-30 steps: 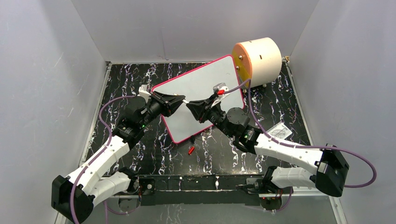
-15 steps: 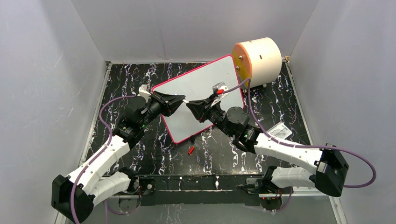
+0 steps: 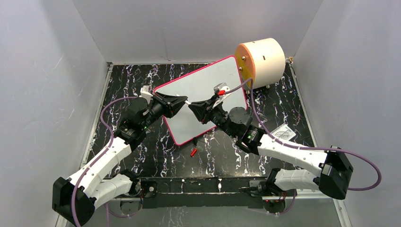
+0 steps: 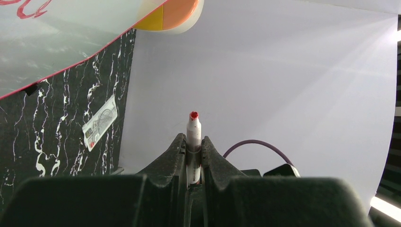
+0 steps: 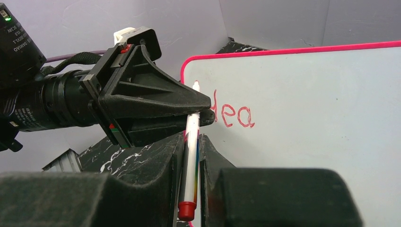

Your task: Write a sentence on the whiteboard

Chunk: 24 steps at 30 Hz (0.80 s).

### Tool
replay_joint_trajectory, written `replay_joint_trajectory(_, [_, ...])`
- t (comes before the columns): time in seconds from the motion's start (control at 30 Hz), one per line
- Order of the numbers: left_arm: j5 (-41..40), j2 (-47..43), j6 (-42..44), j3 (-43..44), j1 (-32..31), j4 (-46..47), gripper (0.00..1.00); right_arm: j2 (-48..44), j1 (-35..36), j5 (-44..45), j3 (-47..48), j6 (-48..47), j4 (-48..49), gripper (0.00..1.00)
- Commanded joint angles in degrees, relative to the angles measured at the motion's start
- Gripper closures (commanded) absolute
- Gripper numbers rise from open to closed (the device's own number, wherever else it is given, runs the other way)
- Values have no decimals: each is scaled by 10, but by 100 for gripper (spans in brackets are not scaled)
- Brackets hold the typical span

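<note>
Right wrist view: the left gripper [image 5: 205,111] and right gripper [image 5: 191,139] both pinch the red marker [image 5: 190,170], seemingly a mid-writing regrasp. The whiteboard [image 3: 198,85] sits toward 12 o'clock and bears part of the sentence [image 5: 234,116]. Next, one gripper must let go and the tip must meet the board.

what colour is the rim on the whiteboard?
Pink-red. The whiteboard rim shows best in the right wrist view.

Robot lab test cell. Plain pale panel walls [image 3: 42,71] beyond and either side of fingers [image 3: 176,103]; black marble-pattern tabletop [image 3: 293,109] beneath them; purple cable [image 3: 106,113], bolted arm mounts [image 3: 151,187] behind fingers, at near edge.
</note>
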Motion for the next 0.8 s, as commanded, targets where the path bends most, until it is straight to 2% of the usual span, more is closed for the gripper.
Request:
replay_joint_trajectory(0.0, [-1,-6,4,20,-3,11,100,-2,3,-20,28,-8,14,74])
replay_joint_trajectory(0.3, [1,-6,5,22,-3,11,100,9,3,-33,31,-12,18,75])
replay_joint_trajectory(0.47, [0,-7,5,20,-3,10,100,11,3,-36,32,-16,19,80])
replay_joint_trajectory(0.57, [0,-9,9,19,-3,9,100,8,3,-36,32,-23,16,88])
replay_joint_trajectory(0.67, [-3,-12,12,15,-3,6,100,1,2,-28,33,-27,8,100])
replay_joint_trajectory(0.73, [-4,-14,18,12,-3,8,98,-5,2,-24,34,-31,0,100])
replay_joint_trajectory(0.77, [-7,-15,23,14,-3,4,94,-9,2,-23,33,-33,-4,100])
